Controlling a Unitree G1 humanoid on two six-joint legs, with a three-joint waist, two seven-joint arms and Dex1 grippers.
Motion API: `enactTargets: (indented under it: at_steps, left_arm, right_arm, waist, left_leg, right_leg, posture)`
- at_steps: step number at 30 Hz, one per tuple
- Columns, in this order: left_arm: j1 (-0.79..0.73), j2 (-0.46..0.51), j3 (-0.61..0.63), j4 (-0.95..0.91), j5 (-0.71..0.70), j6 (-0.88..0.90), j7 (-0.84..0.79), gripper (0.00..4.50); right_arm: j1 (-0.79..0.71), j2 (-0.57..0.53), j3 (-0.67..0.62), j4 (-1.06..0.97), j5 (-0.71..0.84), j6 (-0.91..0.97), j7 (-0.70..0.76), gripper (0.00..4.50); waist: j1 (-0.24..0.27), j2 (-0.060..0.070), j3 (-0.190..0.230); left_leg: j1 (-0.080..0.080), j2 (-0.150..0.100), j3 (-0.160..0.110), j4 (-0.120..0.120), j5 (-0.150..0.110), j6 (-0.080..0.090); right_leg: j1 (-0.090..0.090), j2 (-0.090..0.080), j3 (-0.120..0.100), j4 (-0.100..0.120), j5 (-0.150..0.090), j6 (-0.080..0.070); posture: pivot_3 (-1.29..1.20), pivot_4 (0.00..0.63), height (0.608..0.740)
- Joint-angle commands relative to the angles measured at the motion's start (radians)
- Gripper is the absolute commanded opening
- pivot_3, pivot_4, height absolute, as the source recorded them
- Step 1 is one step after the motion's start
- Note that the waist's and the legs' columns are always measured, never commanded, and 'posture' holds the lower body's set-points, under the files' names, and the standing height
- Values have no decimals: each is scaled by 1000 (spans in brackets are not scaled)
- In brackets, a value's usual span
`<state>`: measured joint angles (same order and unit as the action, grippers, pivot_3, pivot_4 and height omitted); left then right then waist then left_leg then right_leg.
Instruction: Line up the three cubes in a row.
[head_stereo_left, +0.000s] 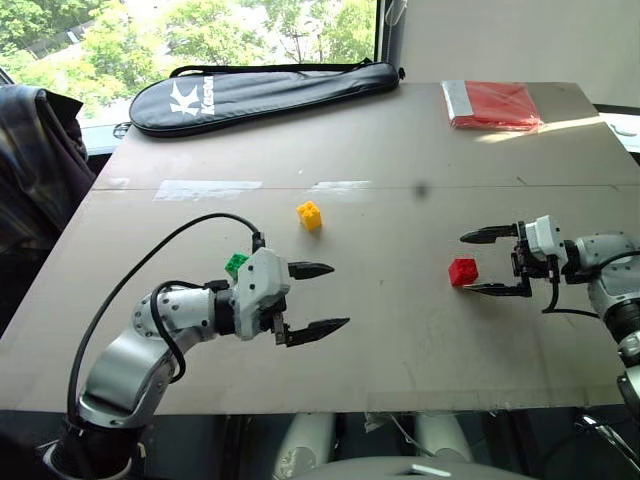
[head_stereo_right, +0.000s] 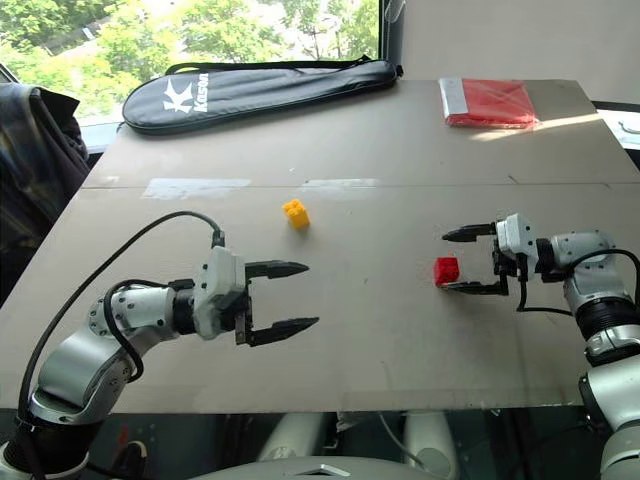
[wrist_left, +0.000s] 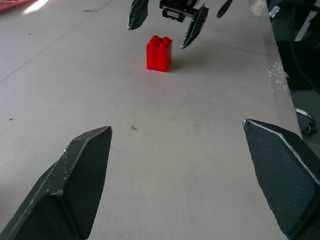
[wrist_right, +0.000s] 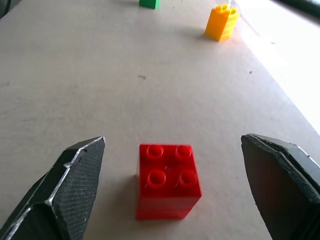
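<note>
A red cube (head_stereo_left: 462, 271) stands free on the table at the right. My right gripper (head_stereo_left: 465, 263) hangs open just over it, one finger on each side, touching nothing. In the right wrist view the red cube (wrist_right: 167, 180) sits studs-up between the fingertips (wrist_right: 80, 165). The yellow cube (head_stereo_left: 309, 215) stands alone near the table's middle. The green cube (head_stereo_left: 236, 264) peeks out from behind my left hand. My left gripper (head_stereo_left: 338, 296) is open and empty, pointing right across the table toward the red cube (wrist_left: 159, 53).
A black racket bag (head_stereo_left: 265, 95) lies along the far edge, and a flat red packet (head_stereo_left: 492, 105) sits at the far right. A dark jacket (head_stereo_left: 35, 160) hangs beside the table's left edge. Tape strips (head_stereo_left: 205, 188) cross the cardboard top (head_stereo_left: 400, 340).
</note>
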<state>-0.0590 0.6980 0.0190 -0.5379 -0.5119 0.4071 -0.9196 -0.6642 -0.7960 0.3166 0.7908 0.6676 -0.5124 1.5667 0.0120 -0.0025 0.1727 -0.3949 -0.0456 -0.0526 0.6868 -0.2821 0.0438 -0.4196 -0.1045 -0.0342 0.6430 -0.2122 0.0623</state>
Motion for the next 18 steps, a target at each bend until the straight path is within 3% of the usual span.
enactTargets:
  at_steps: [1, 9, 12, 18]
  left_arm:
    - [-21, -72, 57, -9, 28, -18, 146, 4308]
    - [173, -193, 207, -19, 94, -97, 350, 4308]
    - [289, -226, 261, 17, 153, -200, 364, 4308]
    - [352, -266, 308, 80, 193, -301, 399, 4308]
  right_arm:
    - [-3, 6, -127, -83, 51, 78, 48, 4458]
    - [166, 3, -292, -351, 122, 371, 36, 4458]
    - [219, -13, -307, -354, 113, 392, 48, 4458]
    - [252, -37, -334, -326, 125, 419, 48, 4458]
  waist:
    - [2, 0, 0]
    - [2, 0, 0]
    - [2, 0, 0]
    - [6, 1, 0]
  left_leg:
    - [0, 0, 0, 0, 0, 0]
    - [-2, 0, -2, -1, 0, 0]
    - [-2, 0, -2, -1, 0, 0]
    - [-2, 0, -2, 1, -3, 4]
  right_leg:
    - [0, 0, 0, 0, 0, 0]
    - [-1, -1, -1, 0, 0, 0]
    - [-2, -2, -2, 0, 0, 0]
    - [-1, -2, -3, 0, 0, -5]
  posture:
    - [0, 150, 694]
    - [0, 150, 694]
    - [0, 150, 694]
    - [0, 150, 694]
